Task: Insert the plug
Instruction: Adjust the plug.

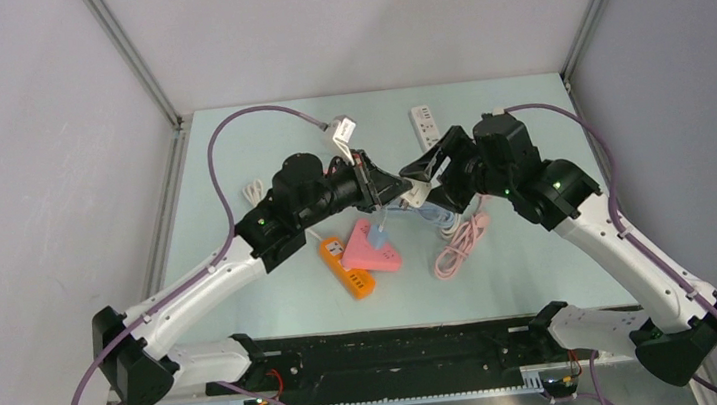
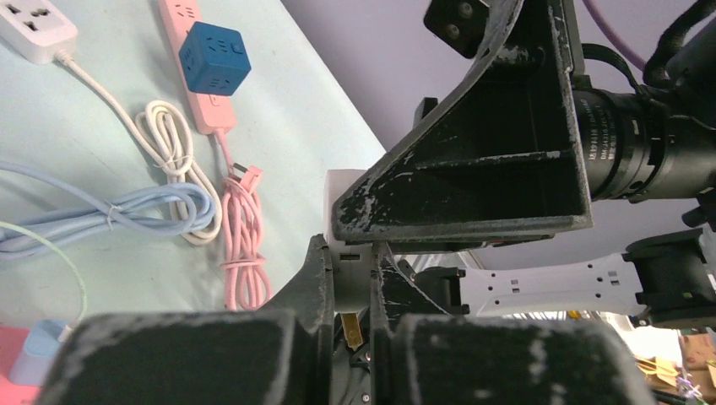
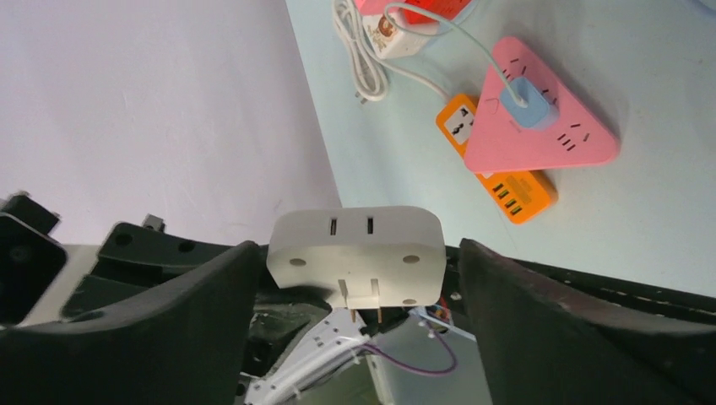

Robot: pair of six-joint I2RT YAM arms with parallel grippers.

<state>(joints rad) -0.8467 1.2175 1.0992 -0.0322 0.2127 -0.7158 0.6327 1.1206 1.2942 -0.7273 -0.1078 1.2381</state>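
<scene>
My left gripper (image 2: 350,251) is shut on a white plug adapter (image 2: 348,268), held in the air over the table's middle; a brass prong shows below it between the fingers. In the right wrist view the same adapter (image 3: 356,251) faces the camera with two slots on top and its prongs pointing down. My right gripper (image 3: 359,283) is open, its fingers wide on either side of the adapter and apart from it. In the top view the left gripper (image 1: 379,190) and right gripper (image 1: 424,177) meet tip to tip.
A pink triangular power strip (image 1: 371,248) with a light-blue plug (image 1: 378,232) in it lies beside an orange strip (image 1: 346,268). A pink cable (image 1: 461,242), a white strip (image 1: 425,125) and a blue cube socket (image 2: 214,56) lie around.
</scene>
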